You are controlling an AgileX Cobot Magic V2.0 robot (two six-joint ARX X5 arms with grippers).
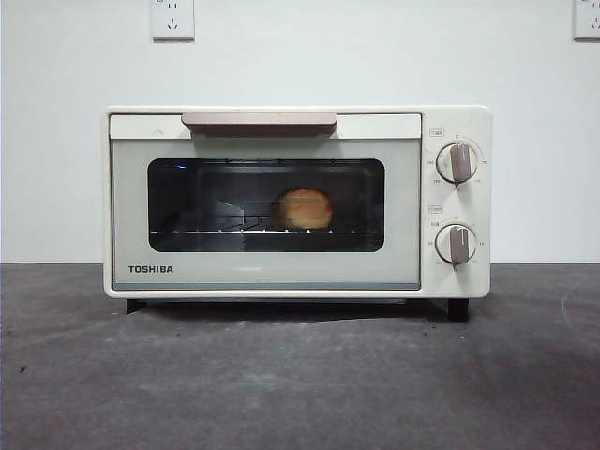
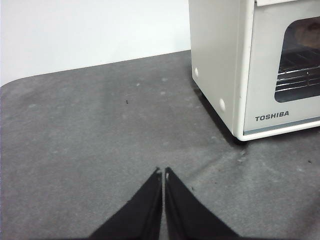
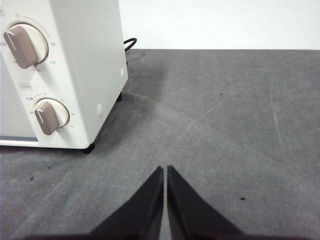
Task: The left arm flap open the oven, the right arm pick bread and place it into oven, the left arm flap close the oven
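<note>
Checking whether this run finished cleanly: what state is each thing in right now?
oven: door shut, upright on the table
bread: inside, on the wire rack
left gripper: shut, empty, beside the oven
right gripper: shut, empty, beside the oven

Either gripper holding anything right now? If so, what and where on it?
Nothing is held. Left gripper and right gripper are both shut on nothing, over the table. The bread sits inside the closed oven.
</note>
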